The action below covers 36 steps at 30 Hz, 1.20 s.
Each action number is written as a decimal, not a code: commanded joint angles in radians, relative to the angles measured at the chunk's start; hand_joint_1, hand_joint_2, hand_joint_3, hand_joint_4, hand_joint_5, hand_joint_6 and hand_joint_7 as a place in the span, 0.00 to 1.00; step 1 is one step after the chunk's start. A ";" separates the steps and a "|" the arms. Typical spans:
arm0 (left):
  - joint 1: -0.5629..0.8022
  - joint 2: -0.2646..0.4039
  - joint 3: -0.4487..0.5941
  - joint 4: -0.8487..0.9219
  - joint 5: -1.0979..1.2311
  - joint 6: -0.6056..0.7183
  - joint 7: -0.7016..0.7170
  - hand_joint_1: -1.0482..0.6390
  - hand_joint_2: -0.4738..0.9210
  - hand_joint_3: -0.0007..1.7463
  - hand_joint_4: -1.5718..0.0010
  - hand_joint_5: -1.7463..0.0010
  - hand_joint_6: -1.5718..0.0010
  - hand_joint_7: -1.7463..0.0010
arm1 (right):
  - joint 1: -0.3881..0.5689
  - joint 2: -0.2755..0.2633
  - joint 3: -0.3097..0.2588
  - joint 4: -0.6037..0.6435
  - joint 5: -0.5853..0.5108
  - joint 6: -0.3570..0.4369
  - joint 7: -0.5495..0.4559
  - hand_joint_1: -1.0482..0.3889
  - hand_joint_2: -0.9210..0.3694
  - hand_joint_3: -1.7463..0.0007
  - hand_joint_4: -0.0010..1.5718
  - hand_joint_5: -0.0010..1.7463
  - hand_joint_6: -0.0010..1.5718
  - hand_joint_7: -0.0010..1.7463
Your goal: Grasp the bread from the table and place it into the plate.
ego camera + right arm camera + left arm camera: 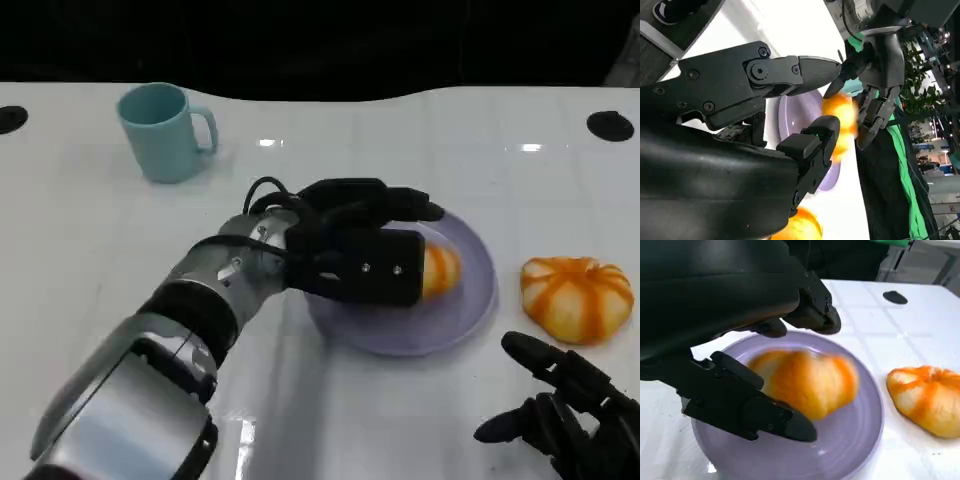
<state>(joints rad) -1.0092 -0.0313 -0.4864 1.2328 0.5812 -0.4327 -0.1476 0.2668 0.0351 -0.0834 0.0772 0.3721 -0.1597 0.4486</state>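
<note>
At the lower right of the head view the right hand [560, 405] hovers above the table, fingers apart, holding nothing. Right of centre, a second bun [577, 297] lies beside the plate [470, 300]. Over the plate, the left hand [365, 245] is open above the bread [441, 270]. A teal mug [162, 130] stands upper left.

Orange-and-cream striped bread [441, 270] on lilac plate [470, 310]; 2nd orange bun [577, 298]; teal mug [160, 131]; white desk [80, 230]; black robot hand [365, 250].

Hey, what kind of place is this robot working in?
Probably a lab or demo hall: a white table bearing a teal mug, a purple plate and bread; green drapery shows behind.
</note>
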 commanded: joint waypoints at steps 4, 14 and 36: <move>-0.033 0.065 0.034 -0.043 -0.046 -0.016 -0.107 0.12 1.00 0.19 0.90 0.87 0.80 0.98 | 0.001 -0.018 -0.007 0.002 -0.002 -0.006 0.002 0.21 0.00 0.82 0.46 0.63 0.64 0.14; 0.100 0.119 0.201 -0.217 -0.295 -0.045 -0.279 0.18 1.00 0.20 0.84 0.83 0.75 0.97 | -0.001 -0.018 -0.008 0.002 0.001 -0.001 0.000 0.20 0.00 0.82 0.46 0.63 0.63 0.14; 0.688 -0.038 0.593 -1.049 -1.146 0.636 -0.325 0.26 1.00 0.28 0.58 0.06 0.57 0.37 | -0.002 -0.017 -0.007 0.012 0.003 -0.015 0.012 0.22 0.00 0.82 0.46 0.62 0.63 0.13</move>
<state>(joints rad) -0.3580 -0.0684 0.0871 0.2547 -0.5289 0.1514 -0.5006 0.2633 0.0291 -0.0853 0.0835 0.3765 -0.1618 0.4594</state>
